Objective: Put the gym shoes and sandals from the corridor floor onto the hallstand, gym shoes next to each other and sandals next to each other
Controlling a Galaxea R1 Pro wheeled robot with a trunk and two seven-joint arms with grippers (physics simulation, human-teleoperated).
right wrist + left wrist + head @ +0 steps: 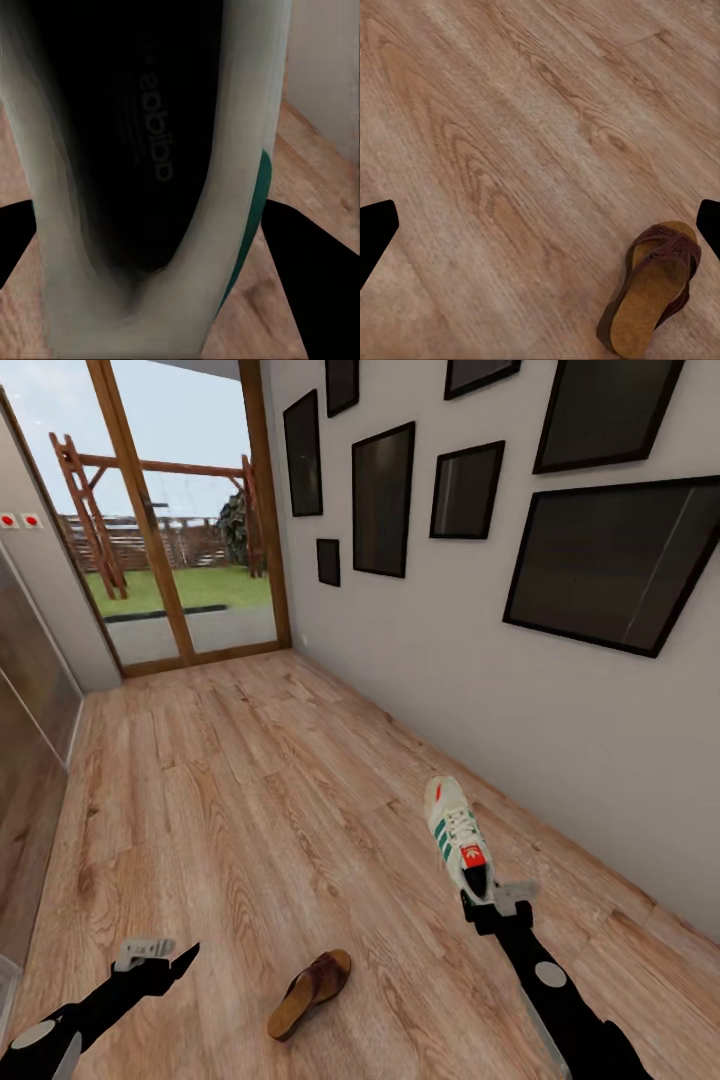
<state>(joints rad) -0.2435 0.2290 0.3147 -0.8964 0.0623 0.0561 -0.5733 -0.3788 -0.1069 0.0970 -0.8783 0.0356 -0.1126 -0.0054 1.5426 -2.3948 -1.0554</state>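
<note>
My right gripper (pixel 482 901) is shut on the heel of a cream-white gym shoe (pixel 456 836) with green stripes, holding it above the corridor floor (pixel 250 790), toe pointing away from me. The right wrist view looks straight into that gym shoe (pixel 142 150), its dark insole and cream collar between the black fingers (pixel 315 277). One dark brown sandal (pixel 310 990) with a tan footbed lies on the floor between my arms; the same sandal (pixel 656 289) appears in the left wrist view. My left gripper (pixel 165 958) hangs open and empty above the floor, left of the sandal.
A grey wall (pixel 560 710) hung with several black picture frames runs along the right. A wood-framed glass door (pixel 180 530) closes the corridor's far end. Dark panelling (pixel 25 760) lines the left side. Bare planks stretch ahead.
</note>
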